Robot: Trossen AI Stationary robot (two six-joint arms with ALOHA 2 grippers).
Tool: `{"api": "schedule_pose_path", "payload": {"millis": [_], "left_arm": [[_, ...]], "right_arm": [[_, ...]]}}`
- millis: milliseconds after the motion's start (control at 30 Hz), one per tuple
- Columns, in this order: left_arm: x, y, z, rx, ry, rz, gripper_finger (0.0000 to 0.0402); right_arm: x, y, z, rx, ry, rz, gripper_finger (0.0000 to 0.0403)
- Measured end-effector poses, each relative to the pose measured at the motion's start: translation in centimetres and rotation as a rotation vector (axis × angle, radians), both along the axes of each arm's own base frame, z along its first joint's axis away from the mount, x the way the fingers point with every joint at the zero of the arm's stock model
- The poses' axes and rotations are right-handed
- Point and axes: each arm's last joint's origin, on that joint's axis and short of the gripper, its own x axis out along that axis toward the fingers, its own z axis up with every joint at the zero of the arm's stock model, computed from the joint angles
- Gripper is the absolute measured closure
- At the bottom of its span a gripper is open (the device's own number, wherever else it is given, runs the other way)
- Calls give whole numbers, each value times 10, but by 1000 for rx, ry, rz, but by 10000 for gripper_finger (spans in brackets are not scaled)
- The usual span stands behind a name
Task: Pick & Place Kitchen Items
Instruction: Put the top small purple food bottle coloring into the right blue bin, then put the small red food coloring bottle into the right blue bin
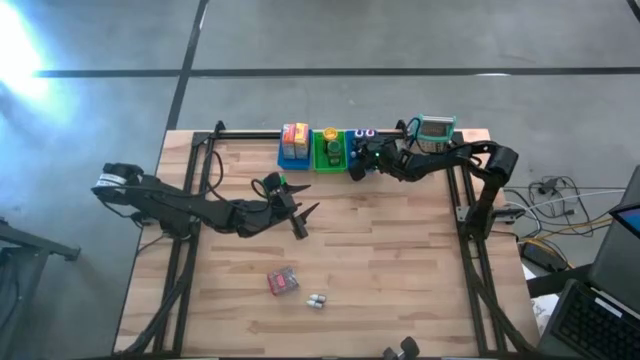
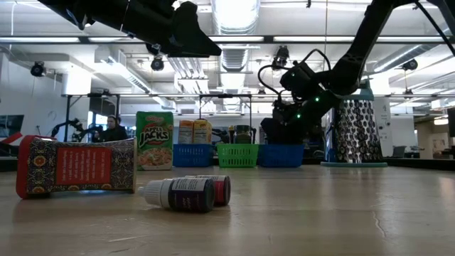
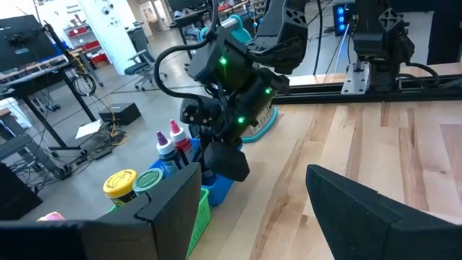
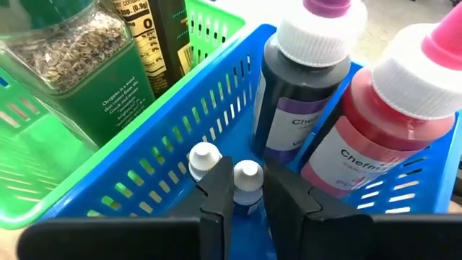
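Observation:
My right gripper (image 1: pixel 357 168) reaches into the rightmost blue bin (image 1: pixel 363 142) at the table's far edge and is shut on a small white-capped bottle (image 4: pixel 247 177). A second small white-capped bottle (image 4: pixel 204 157) stands beside one finger. A purple bottle (image 4: pixel 297 87) and a red bottle (image 4: pixel 375 123) stand upright in the same bin. My left gripper (image 1: pixel 300 218) hovers open above mid-table with nothing between its fingers. A red patterned packet (image 1: pixel 283 282) and two small bottles (image 1: pixel 317 301) lie on the table near the front. My right gripper pinches the small bottle between its two fingers, on the body just under the white cap (image 4: pixel 247 196). The fingers (image 4: pixel 216 195) slant down into the bin from the table's right. The bottle is upright inside the bin; its bottom is hidden by the fingers.
A green bin (image 1: pixel 328 150) with spice jars and a blue bin (image 1: pixel 294 148) with yellow-red boxes stand left of the bottle bin. A metal grater (image 1: pixel 437 128) stands right of it. A green cereal box (image 2: pixel 154 140) stands in front of the bins. Bare wood lies at centre and right.

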Motion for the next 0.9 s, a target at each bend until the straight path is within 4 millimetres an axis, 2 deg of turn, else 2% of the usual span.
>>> {"api": "schedule_pose_path", "payload": {"millis": [133, 533, 900], "left_arm": [[0, 0, 0, 0, 0, 0, 145], [0, 0, 0, 0, 0, 0, 145], [0, 0, 0, 0, 0, 0, 145]], "right_arm": [[0, 0, 0, 1, 2, 0, 342], [-1, 1, 4, 4, 3, 9, 285], [-9, 7, 38, -30, -19, 26, 267]]}}
